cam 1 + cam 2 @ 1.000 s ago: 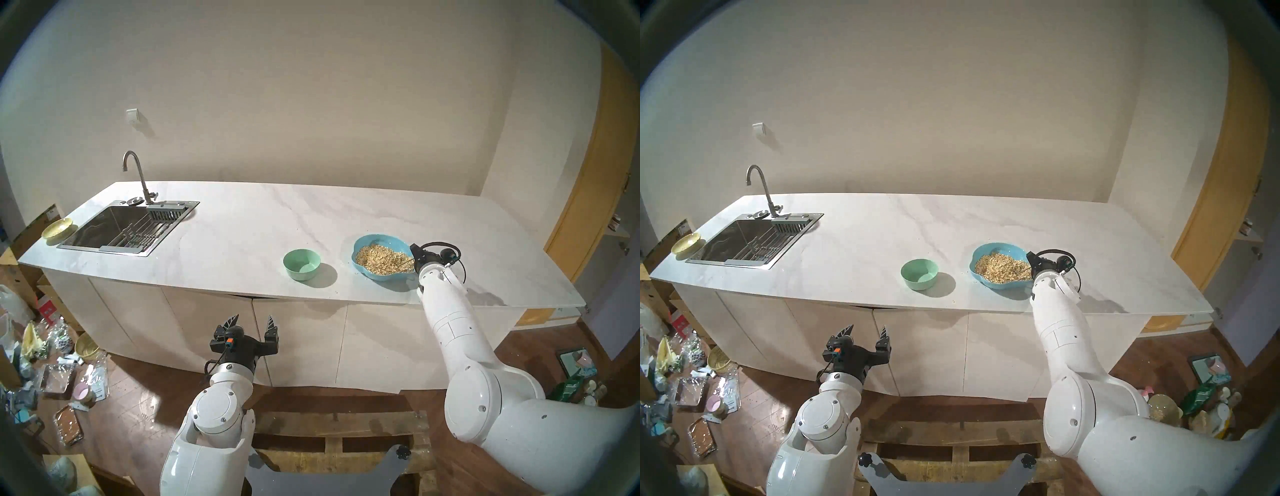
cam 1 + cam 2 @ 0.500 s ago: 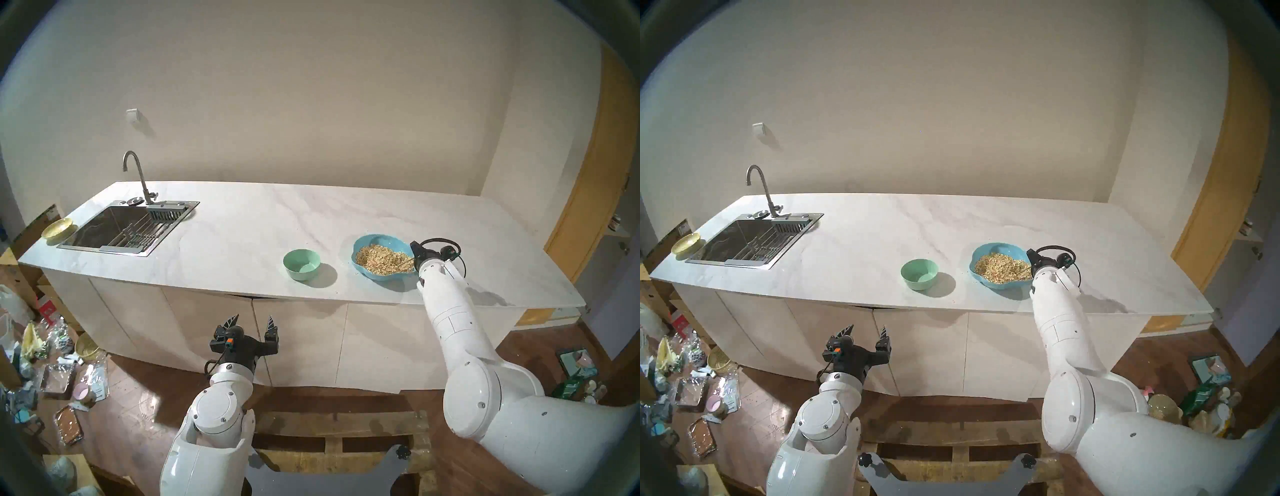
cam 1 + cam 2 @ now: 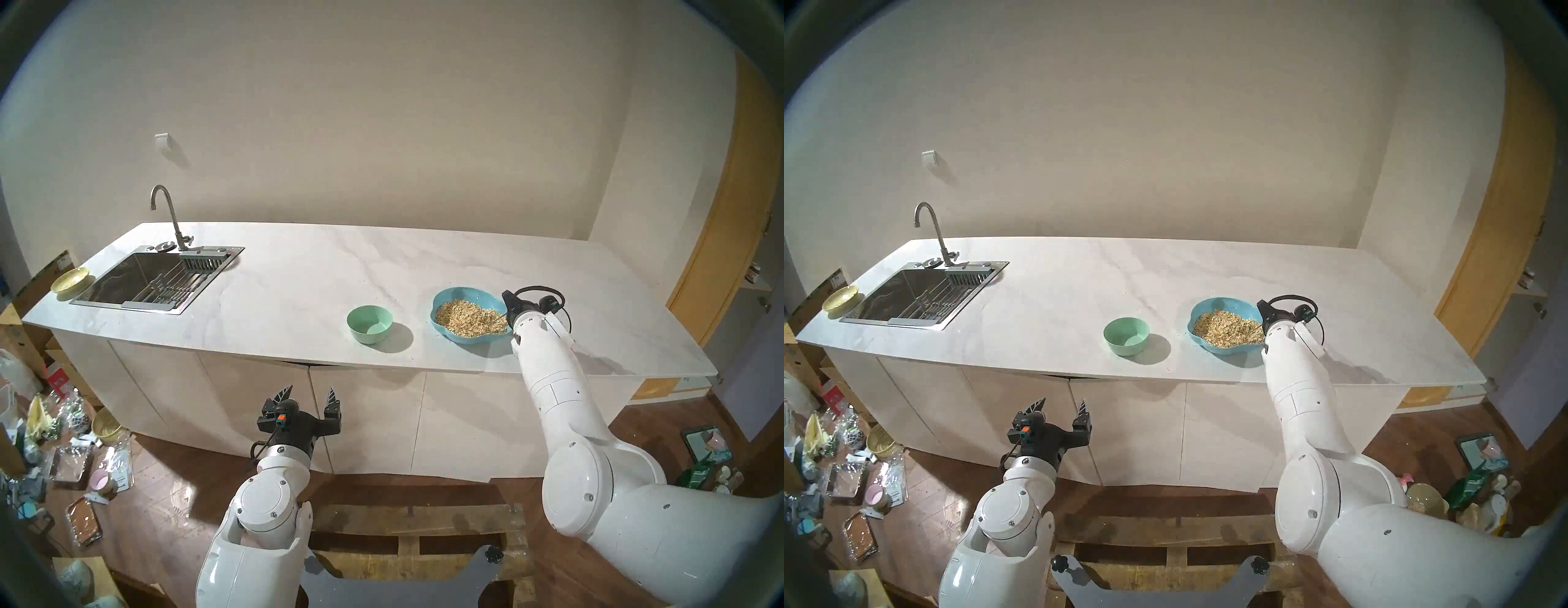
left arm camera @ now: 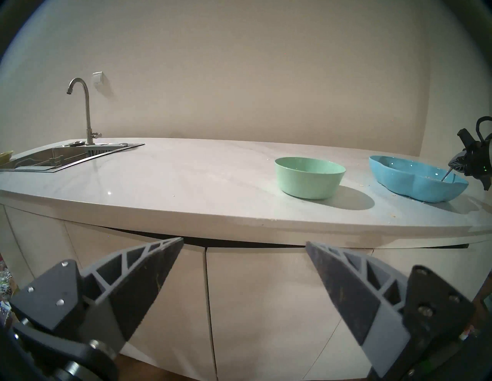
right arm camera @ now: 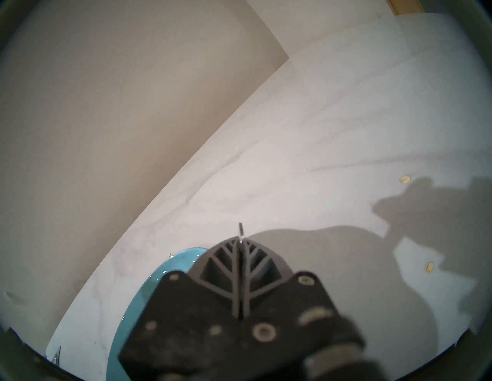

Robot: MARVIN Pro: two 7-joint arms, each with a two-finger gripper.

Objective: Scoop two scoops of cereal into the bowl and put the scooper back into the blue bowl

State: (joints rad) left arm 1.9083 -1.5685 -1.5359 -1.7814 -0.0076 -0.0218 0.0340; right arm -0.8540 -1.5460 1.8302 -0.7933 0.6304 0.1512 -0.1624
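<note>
A slim silver scooper (image 3: 500,316) slants down into a heap of pale cereal (image 3: 469,319) that fills the wide, scalloped blue bowl (image 3: 449,295). Its handle end pokes out between the fingers of the right gripper (image 5: 241,246), which is clamped tight on it at the bowl's right rim, probably so the head can dig in. The small mint-green bowl (image 3: 369,323) sits empty just left of the blue one, apart from it, so likely no scoop is delivered yet. The right arm reaches forward over the white marble counter (image 3: 297,271), wrist angled slightly downward. The left gripper (image 3: 309,395) hangs idle before the counter, fingers spread, holding nothing.
</note>
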